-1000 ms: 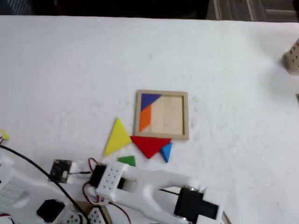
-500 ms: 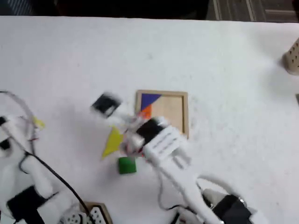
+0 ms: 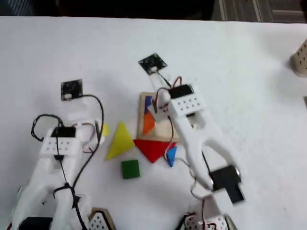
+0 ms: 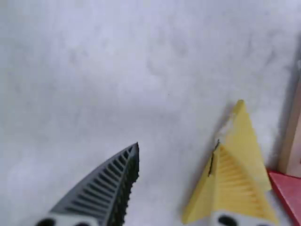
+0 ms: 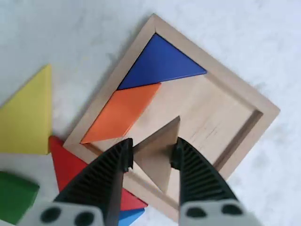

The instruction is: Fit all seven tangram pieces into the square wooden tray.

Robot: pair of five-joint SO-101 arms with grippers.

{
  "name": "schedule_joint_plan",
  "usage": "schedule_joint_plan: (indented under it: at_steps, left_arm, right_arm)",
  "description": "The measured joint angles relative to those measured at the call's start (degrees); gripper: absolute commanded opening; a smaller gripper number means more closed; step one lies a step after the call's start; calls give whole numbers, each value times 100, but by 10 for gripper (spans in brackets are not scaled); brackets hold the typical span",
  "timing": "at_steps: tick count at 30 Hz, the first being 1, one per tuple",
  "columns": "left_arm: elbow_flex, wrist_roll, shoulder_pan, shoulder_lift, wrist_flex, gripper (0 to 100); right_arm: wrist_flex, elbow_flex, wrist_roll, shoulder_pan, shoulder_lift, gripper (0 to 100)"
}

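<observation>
The square wooden tray (image 3: 141, 125) (image 5: 244, 122) holds a dark blue triangle (image 5: 160, 63) and an orange parallelogram (image 5: 122, 113) along one side. My right gripper (image 5: 151, 149) hangs over the tray's bare part, shut on a tan triangle (image 5: 157, 150). Beside the tray lie a big yellow triangle (image 3: 120, 140) (image 4: 245, 136), a red triangle (image 3: 152, 148), a small blue triangle (image 3: 171, 155) and a green square (image 3: 130, 168). My left gripper (image 4: 178, 147) (image 3: 101, 129) is open just off the yellow triangle, with nothing between its fingers.
A perforated wooden block (image 3: 300, 60) stands at the table's right edge. Loose cables (image 3: 91, 143) trail from both arms near the pieces. White tabletop stretches behind and to the left of the tray.
Both arms have swung up from the near edge. The right gripper now sits over the tray with the tan triangle, and the left gripper has come beside the yellow triangle.
</observation>
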Motion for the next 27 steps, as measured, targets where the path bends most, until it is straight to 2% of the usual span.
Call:
schedule_joint_plan:
  at_steps: [2, 4, 8, 10, 13, 18, 19, 21, 23, 27]
  left_arm:
    - [237, -378, 0, -35, -281, 269]
    - [404, -695, 0, -62, -492, 271]
    - [413, -879, 35, -70, -633, 271]
    - [413, -905, 35, -70, -642, 272]
    - [413, -905, 35, -70, -642, 272]
    - [413, -905, 35, -70, -642, 272]
    - [413, -905, 35, -70, -642, 272]
    - [413, -905, 35, -70, -642, 272]
    - [413, -905, 35, -70, -642, 272]
    - [413, -905, 35, -70, -642, 272]
  right_arm:
    - [0, -281, 369, -9, 466, 36]
    - [18, -519, 765, -26, 835, 100]
    - [387, -782, 1301, 0, 1143, 261]
    - [519, -809, 1371, -9, 1143, 293]
    - [563, -826, 1371, 70, 1081, 235]
    - [809, -826, 1037, 316, 466, 26]
    - [941, -826, 905, 334, 378, 9]
    - [1143, -818, 615, 352, 281, 33]
    - [1196, -607, 352, 396, 273, 14]
    - [870, -44, 70, 413, 448, 18]
